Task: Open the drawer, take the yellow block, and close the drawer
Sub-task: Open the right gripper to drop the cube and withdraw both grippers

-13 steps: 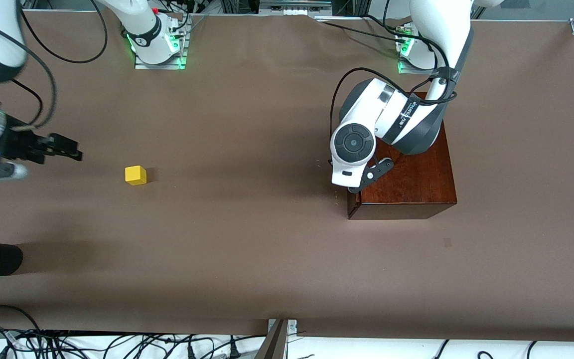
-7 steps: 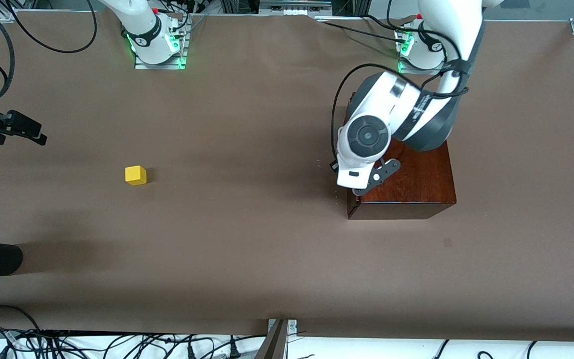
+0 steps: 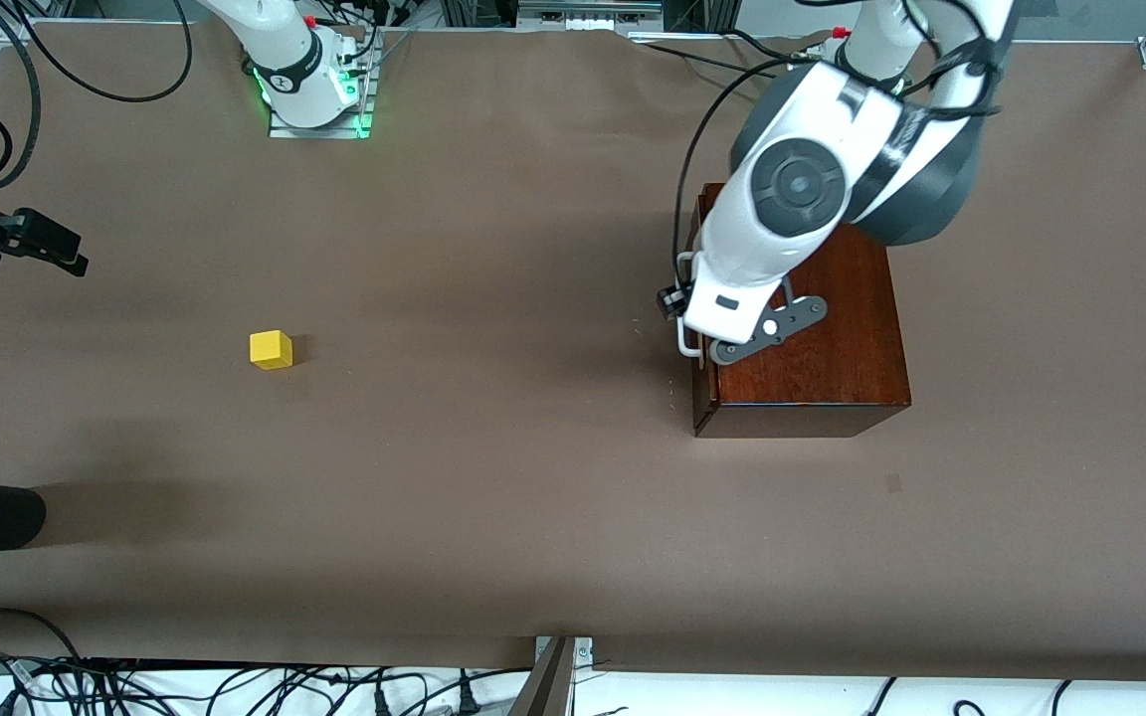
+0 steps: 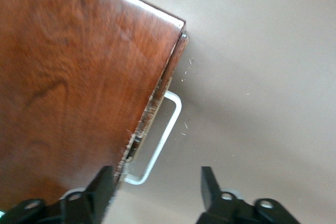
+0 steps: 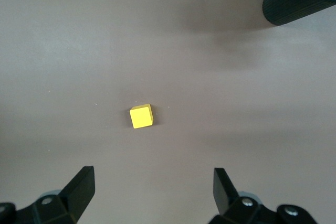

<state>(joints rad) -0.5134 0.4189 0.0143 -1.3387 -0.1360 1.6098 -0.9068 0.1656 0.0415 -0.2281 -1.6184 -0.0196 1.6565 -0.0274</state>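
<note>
Since the earlier frame my left gripper (image 4: 155, 190) has lifted back from the drawer (image 4: 157, 114) and spread its fingers, and my right arm has drawn away toward its end of the table. Left fingers now stand apart and hold nothing, above the white loop handle (image 3: 687, 340) of the shut drawer in the mahogany box (image 3: 812, 338). My right gripper (image 5: 152, 192) waits, wide and empty, with the yellow block (image 3: 271, 349) on the table (image 3: 493, 477) far below its fingertips.

No text, label or number can be read anywhere.
</note>
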